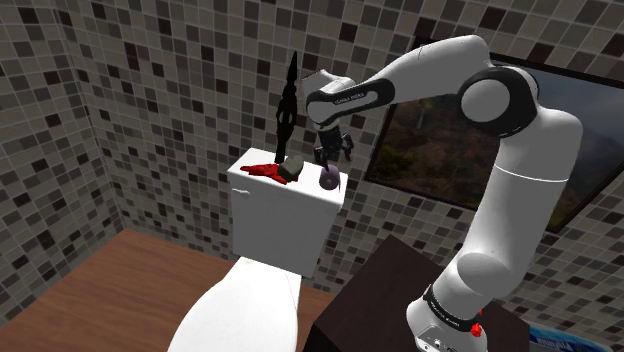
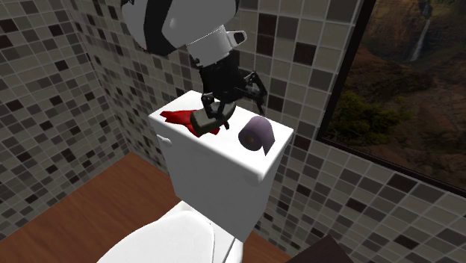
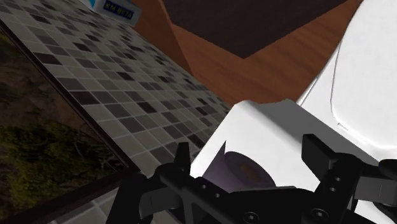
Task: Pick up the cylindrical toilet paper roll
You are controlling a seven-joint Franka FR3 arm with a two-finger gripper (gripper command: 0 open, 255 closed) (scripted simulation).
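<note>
Gripper (image 3: 248, 147) fingers apart, hovering over toilet paper roll (image 3: 245, 170), not touching; gap probably kept wide to straddle roll on descent. Roll dark purple, lying on its side on toilet tank lid (image 2: 224, 153), at end away from red cloth (image 2: 178, 117), so grasp looks unobstructed.

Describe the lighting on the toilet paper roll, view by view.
Shoulder view: even light, the toilet paper roll dark purple against the bright white tank lid. Second exterior view: no glare, the roll again dark on white. Wrist view: the lid nearly flat white, the roll dim between the open gripper's fingers.
</note>
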